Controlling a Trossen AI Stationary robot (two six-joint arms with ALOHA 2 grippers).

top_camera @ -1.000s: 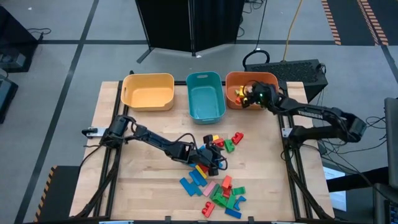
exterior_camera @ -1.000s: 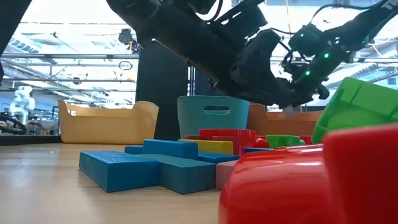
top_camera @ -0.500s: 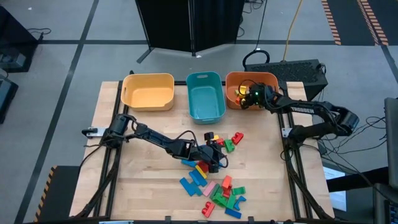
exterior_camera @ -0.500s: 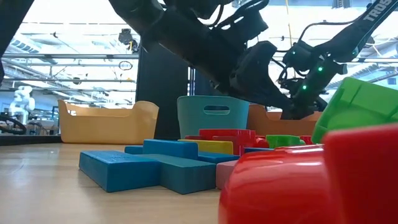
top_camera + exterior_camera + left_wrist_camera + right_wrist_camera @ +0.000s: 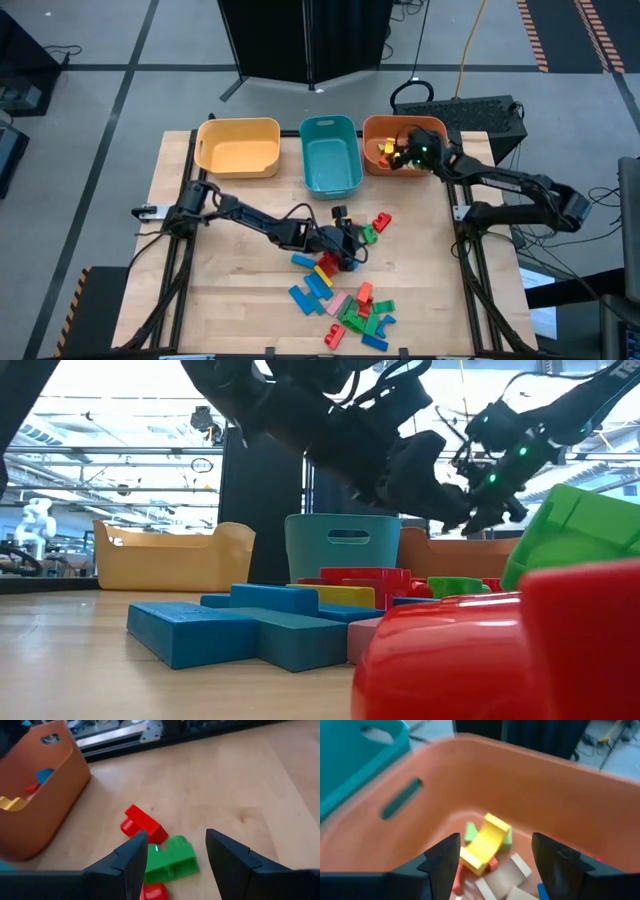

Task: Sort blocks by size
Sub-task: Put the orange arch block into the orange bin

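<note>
Left gripper [image 5: 172, 857] part open, empty — green block [image 5: 171, 861] between its fingertips, red block [image 5: 144, 824] just beyond. Right gripper [image 5: 492, 865] parted, nothing held, yellow block [image 5: 485, 842] loose below in orange bin [image 5: 560, 800]. Risk: red neighbour nudged or caught on closing.

Both arms are dark, near-black jointed links with thin black cables looped along them. The left hand [image 5: 175, 857] ends in two broad, dark, angular fingers; the right hand [image 5: 495, 851] has matching fingers, and green indicator lights glow at its wrist.
</note>
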